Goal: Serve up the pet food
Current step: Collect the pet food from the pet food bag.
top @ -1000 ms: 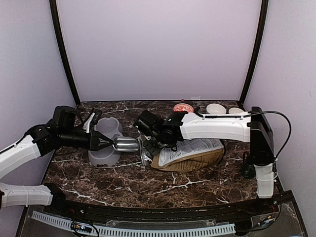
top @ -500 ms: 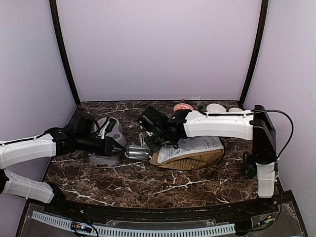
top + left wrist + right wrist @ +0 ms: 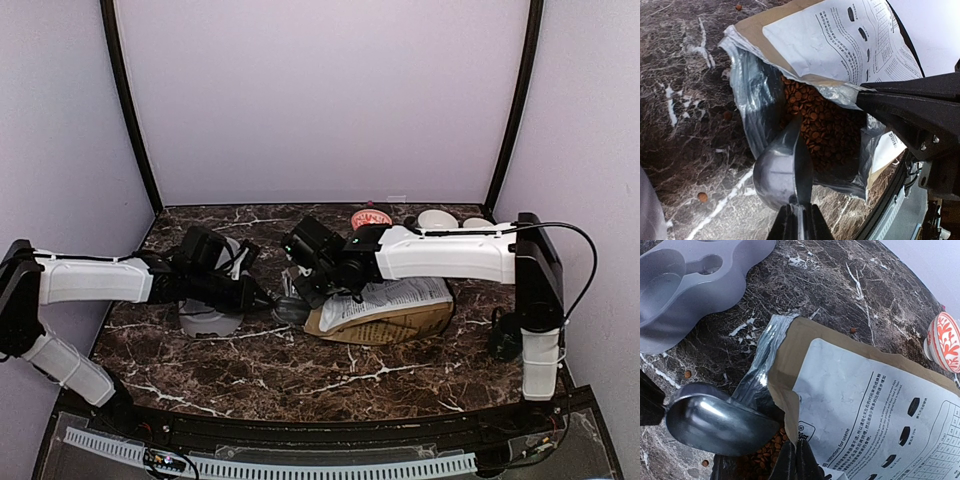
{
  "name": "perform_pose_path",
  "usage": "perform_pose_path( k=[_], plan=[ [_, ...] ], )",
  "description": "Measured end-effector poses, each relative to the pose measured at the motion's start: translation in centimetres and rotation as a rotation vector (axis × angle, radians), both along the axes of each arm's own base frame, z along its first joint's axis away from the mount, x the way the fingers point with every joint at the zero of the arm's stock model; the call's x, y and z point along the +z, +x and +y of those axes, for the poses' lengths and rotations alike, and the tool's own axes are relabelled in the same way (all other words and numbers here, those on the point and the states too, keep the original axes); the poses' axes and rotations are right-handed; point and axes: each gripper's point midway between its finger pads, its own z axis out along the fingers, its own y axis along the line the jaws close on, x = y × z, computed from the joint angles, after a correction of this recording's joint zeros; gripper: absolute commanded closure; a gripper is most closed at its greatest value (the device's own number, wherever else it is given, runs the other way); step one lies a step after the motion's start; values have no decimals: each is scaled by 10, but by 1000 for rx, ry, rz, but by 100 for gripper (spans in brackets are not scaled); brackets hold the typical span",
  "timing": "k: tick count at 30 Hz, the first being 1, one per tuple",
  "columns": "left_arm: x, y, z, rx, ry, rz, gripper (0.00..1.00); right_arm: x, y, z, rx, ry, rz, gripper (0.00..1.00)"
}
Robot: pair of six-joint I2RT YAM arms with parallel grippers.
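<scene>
The pet food (image 3: 822, 117) is a heap of reddish-brown kibble inside a paper bag (image 3: 395, 310) that lies on its side with its foil-lined mouth open to the left. My left gripper (image 3: 797, 215) is shut on the handle of a metal scoop (image 3: 782, 170); the scoop's tip sits in the bag's mouth at the kibble. My right gripper (image 3: 797, 452) is shut on the bag's upper lip and holds it up. The scoop (image 3: 715, 420) and some kibble (image 3: 765, 450) also show in the right wrist view. The scoop's hollow shows in both wrist views.
A grey double bowl (image 3: 685, 285) stands left of the bag, half under my left arm (image 3: 100, 280). A red-patterned bowl (image 3: 372, 217) and two white bowls (image 3: 437, 219) sit at the back. Stray kibble (image 3: 702, 197) lies on the marble table (image 3: 250, 370).
My left arm has swung right, carrying the scoop from beside the grey bowl into the bag's mouth. The right gripper has kept its hold on the bag's lip.
</scene>
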Motion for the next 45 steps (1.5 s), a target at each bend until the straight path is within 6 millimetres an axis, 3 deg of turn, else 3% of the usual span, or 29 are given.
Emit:
perform_pose_path(
  k=[11, 45],
  plan=[
    [-13, 7, -25, -35, 1, 30, 100, 2, -2, 2, -3, 47, 8, 100],
    [-33, 22, -67, -24, -200, 157, 100, 18, -4, -2, -25, 187, 3, 100]
  ],
)
